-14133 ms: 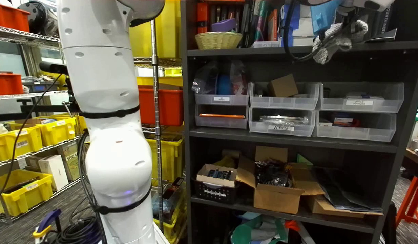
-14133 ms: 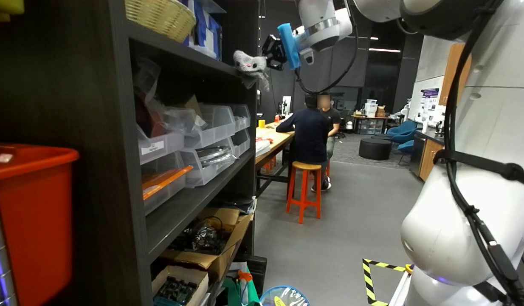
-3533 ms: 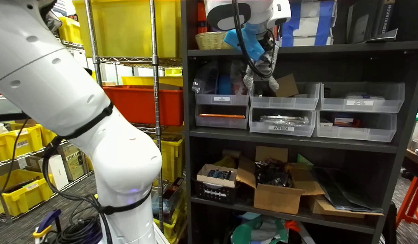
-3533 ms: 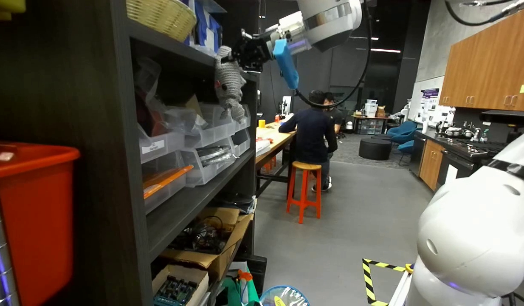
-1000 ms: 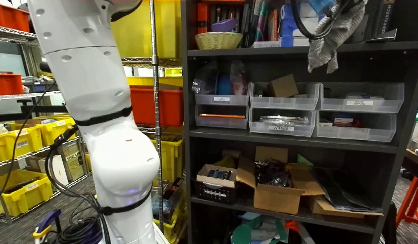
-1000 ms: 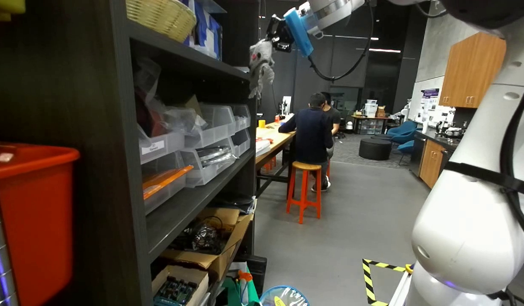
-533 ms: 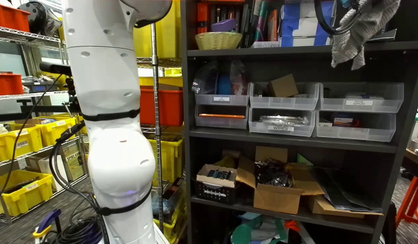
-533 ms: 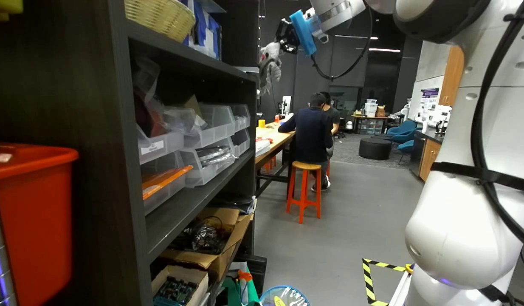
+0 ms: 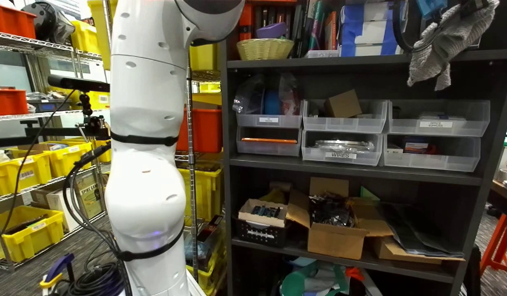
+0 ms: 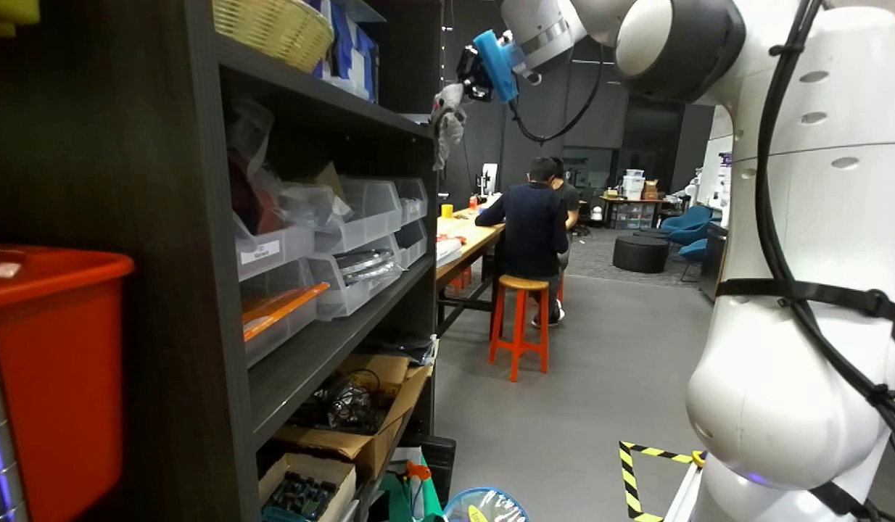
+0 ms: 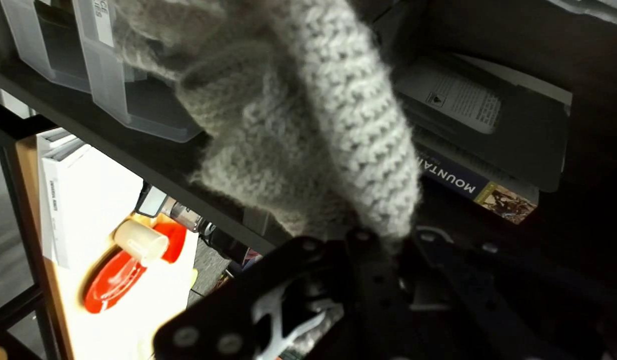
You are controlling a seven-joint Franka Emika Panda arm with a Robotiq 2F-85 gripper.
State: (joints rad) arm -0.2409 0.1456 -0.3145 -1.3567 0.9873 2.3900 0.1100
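A grey knitted toy (image 11: pixel 358 115) fills the upper middle of the wrist view. Its narrow end runs down between the fingertips of my gripper (image 11: pixel 391 242), which is shut on it. In an exterior view the toy (image 9: pixel 444 49) hangs limp at the upper right, its lower end dangling below the level of the upper shelf board (image 9: pixel 319 61). The black gripper (image 10: pixel 468 81) shows from the side with the toy (image 10: pixel 447 123) drooping beneath it, close to the shelf unit's far front edge. Whether toy and board touch, I cannot tell.
Clear plastic bins (image 9: pixel 438 125) stand on the shelf below. Above are a wicker basket (image 9: pixel 265 49), a blue-and-white box (image 9: pixel 372 31) and a book (image 11: pixel 448 172). Open cardboard boxes (image 9: pixel 336 240) sit lower. A table (image 10: pixel 473 250) and seated people (image 10: pixel 526 225) lie beyond.
Some seconds ago the toy hung before the middle bins; it has since gone up and right, still gripped. In the last half second it has sunk slightly and come nearer the shelf.
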